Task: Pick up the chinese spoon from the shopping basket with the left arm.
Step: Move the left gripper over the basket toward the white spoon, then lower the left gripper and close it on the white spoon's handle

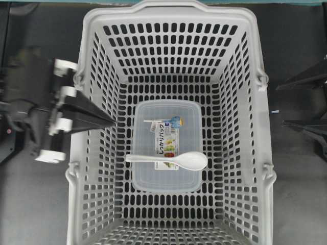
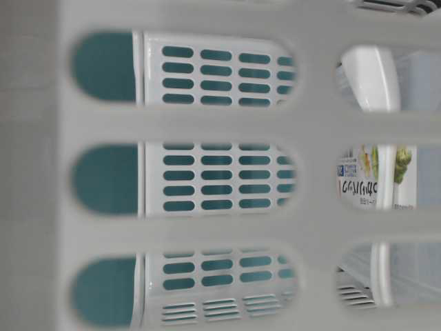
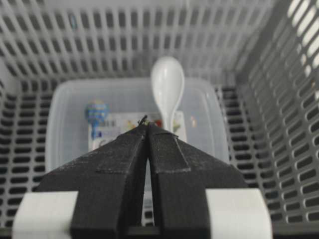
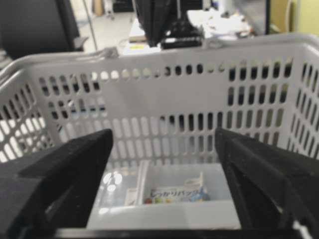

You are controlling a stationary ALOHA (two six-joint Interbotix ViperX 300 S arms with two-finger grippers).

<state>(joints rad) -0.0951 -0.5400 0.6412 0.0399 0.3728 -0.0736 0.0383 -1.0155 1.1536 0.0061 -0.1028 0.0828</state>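
The white chinese spoon (image 1: 190, 161) lies across the lid of a clear labelled container (image 1: 148, 115) on the floor of the grey shopping basket (image 1: 97, 30), bowl to the right, handle to the left. My left gripper (image 1: 112, 122) is shut and empty, its tip over the basket's left wall, above and left of the spoon's handle. In the left wrist view the shut fingertips (image 3: 147, 127) point at the spoon (image 3: 167, 84) just ahead. The spoon (image 2: 372, 76) also shows through the slots in the table-level view. My right gripper (image 1: 281, 105) is open and empty outside the basket's right wall.
The basket's tall slotted walls (image 3: 279, 114) enclose the container (image 3: 65, 124) on all sides. In the right wrist view the open gripper (image 4: 163, 137) faces the basket's wall (image 4: 164, 94), with the container (image 4: 174, 196) below. Dark table surface (image 1: 36, 204) surrounds the basket.
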